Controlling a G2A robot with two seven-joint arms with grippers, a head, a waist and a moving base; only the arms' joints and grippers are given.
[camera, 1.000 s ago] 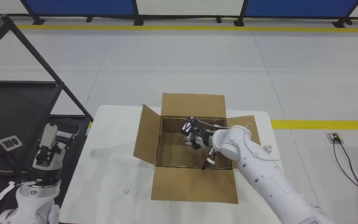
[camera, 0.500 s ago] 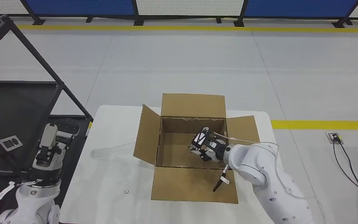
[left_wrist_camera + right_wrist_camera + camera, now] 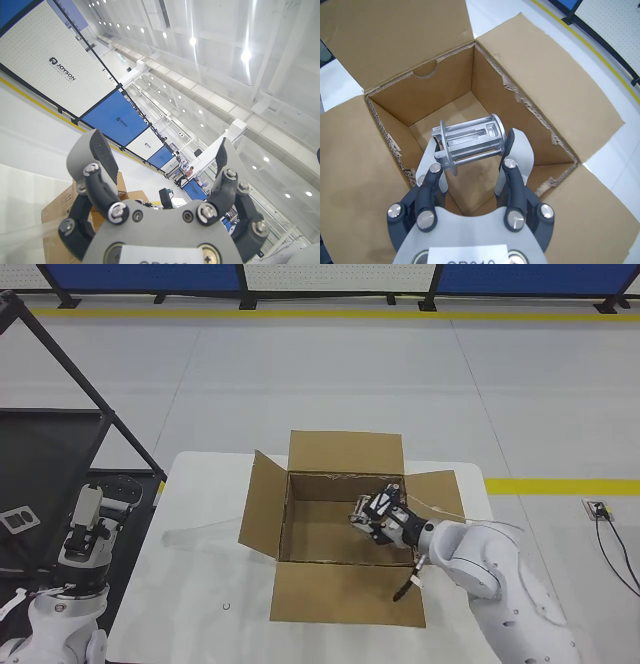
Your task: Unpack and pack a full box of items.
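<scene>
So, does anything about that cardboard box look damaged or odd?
Yes: the cardboard box has ragged, torn paper along its inner rim at two flap folds. The metal part held in the right gripper looks intact.

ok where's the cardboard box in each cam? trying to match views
Top view: cardboard box at the centre of the white table, flaps open, right pincer above its inside.
Left wrist view: brown flaps beyond the base of the open left pincer.
Right wrist view: open box directly under the right pincer, which grips a metal part.
Shared landmark: the yellow floor line along the blue and white panels.
</scene>
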